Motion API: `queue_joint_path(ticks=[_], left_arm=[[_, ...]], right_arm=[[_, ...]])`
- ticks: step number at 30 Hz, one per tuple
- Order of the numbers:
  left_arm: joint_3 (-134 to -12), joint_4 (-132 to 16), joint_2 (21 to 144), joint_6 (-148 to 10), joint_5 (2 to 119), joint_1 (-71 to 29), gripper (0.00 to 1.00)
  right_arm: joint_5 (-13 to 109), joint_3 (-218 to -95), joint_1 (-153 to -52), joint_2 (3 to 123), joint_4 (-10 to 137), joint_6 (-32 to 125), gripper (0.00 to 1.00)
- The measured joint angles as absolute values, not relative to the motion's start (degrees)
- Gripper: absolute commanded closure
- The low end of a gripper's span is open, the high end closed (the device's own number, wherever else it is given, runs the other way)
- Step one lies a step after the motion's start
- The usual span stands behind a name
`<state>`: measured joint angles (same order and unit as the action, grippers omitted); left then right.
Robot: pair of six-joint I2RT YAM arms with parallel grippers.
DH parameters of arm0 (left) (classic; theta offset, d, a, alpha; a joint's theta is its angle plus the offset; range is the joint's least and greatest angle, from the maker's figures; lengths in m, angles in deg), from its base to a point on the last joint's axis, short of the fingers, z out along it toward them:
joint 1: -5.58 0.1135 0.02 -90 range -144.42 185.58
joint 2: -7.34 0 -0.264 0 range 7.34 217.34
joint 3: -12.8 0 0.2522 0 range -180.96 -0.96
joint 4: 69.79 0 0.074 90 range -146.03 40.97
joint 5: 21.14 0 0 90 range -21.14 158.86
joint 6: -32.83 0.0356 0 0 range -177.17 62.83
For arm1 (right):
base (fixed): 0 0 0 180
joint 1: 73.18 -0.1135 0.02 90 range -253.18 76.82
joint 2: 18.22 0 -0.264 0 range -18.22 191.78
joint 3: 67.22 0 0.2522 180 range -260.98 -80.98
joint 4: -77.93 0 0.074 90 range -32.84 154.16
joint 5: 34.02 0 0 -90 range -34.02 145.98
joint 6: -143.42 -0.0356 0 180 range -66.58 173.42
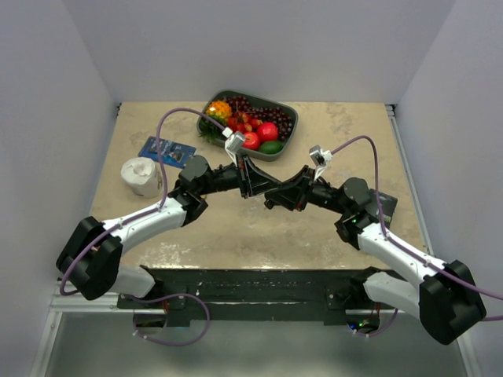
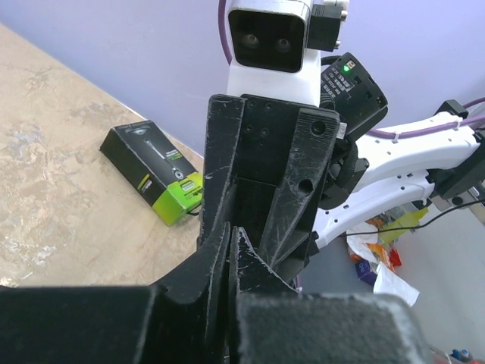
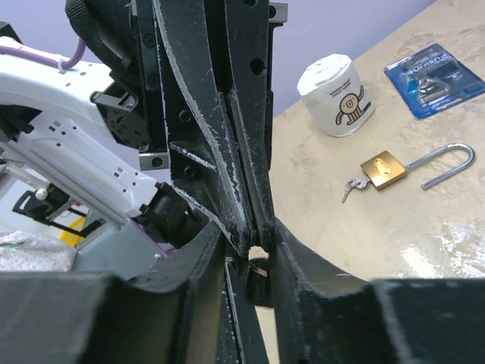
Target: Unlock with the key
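My left tool (image 2: 231, 236) is closed, its fingers pressed together with only a hairline gap; I cannot tell whether anything is pinched there. My right tool (image 3: 250, 250) is partly open, its fingers straddling the left tool's tips above the middle of the worktop (image 3: 364, 250). In the right wrist view the padlock (image 3: 383, 168) lies flat on the worktop at 2 o'clock from that tool. Its long axis runs 8 to 2 o'clock, with the key (image 3: 350, 186) at the 8 end. The shackle (image 3: 455, 159) points to 2, its free leg out of the body. Past it stand a paper roll (image 3: 337, 97) at 12 and a blue pack (image 3: 432, 80) at 1.
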<state>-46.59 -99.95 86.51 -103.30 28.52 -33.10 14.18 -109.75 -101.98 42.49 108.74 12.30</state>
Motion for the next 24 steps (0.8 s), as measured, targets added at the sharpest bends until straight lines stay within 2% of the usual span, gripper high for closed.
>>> queue_joint_path(ticks=[7,12,15,16,18,19,20,24], left_arm=[[-47.2,-100.6,86.7,-103.1,27.0,-33.1,1.0],[-47.5,-100.1,86.7,-102.6,27.0,-33.1,1.0],[-47.7,-98.5,86.6,-101.4,27.4,-33.1,0.7],[-47.7,-97.6,86.4,-100.9,28.0,-33.2,0.4],[-47.8,-95.4,85.6,-99.0,31.3,-33.2,0.21],[-47.8,-94.0,84.7,-98.2,33.5,-33.2,0.06],[-47.8,-92.3,83.7,-97.4,36.0,-33.2,0.01],[-47.2,-86.3,77.7,-94.1,47.0,-33.4,0.01]], right_arm=[[13.3,-109.7,-101.9,42.6,109.6,11.0,0.99],[13.2,-109.5,-101.8,42.8,110.4,10.8,1.0],[13.5,-109.0,-101.8,42.8,110.5,10.5,1.0],[13.7,-108.8,-101.8,42.8,110.4,10.6,1.0],[15.0,-108.5,-101.8,42.3,108.3,11.2,1.0],[16.1,-108.5,-101.9,41.9,106.8,11.8,1.0],[17.1,-108.5,-101.9,41.4,105.4,12.4,1.0],[22.8,-108.5,-100.7,38.7,97.7,15.4,1.0]])
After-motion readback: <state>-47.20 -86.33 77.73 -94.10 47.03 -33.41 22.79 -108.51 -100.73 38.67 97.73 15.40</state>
